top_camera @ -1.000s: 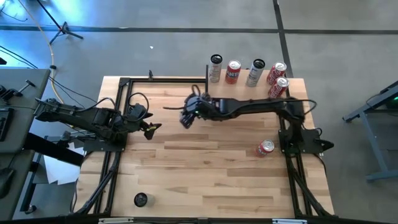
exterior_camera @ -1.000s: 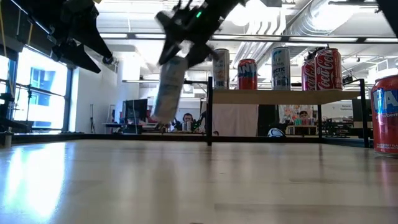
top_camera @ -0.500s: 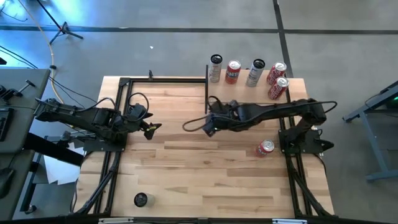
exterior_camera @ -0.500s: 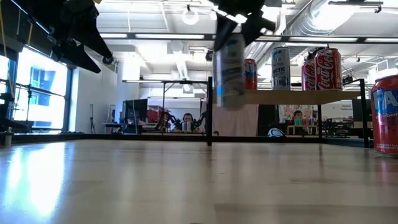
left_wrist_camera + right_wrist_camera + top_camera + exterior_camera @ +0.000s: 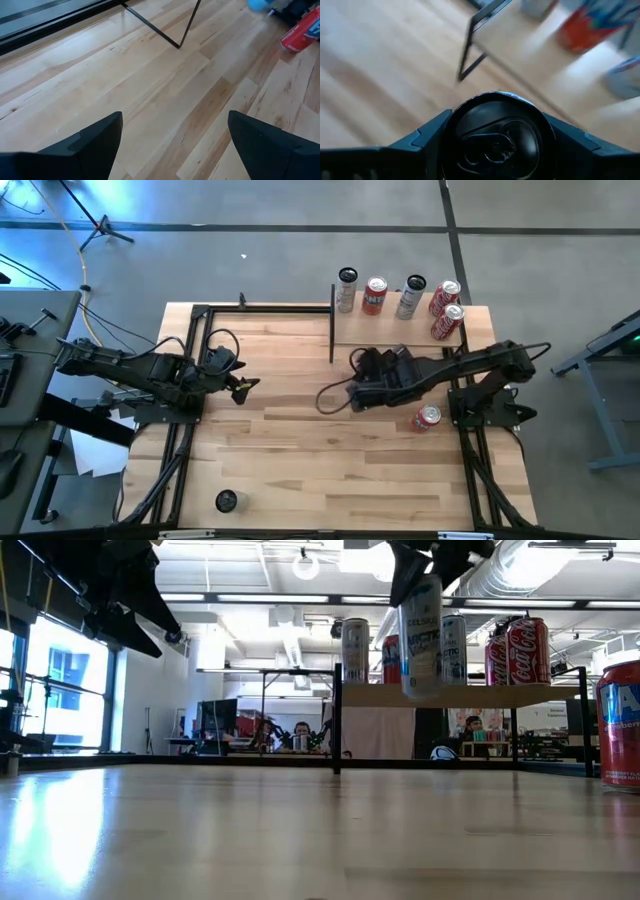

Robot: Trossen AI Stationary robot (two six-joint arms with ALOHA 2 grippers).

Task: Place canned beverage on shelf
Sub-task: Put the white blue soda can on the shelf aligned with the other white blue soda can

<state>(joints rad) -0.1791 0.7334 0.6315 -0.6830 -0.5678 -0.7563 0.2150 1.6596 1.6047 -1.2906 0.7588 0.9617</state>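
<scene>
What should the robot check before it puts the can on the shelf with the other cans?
1. Right hand holds the silver can: ok.
2. Can hangs upright: ok.
3. Can's bottom is above the shelf board: not ok, it hangs lower.
4. Free spot on the shelf in front of the five cans: ok.
5. Left hand stays out of the way: ok, far off to the side.

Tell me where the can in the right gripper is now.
The silver can hangs off the table in the right gripper, just in front of the shelf; in the high view the gripper is right of centre, near the standing red can.
</scene>
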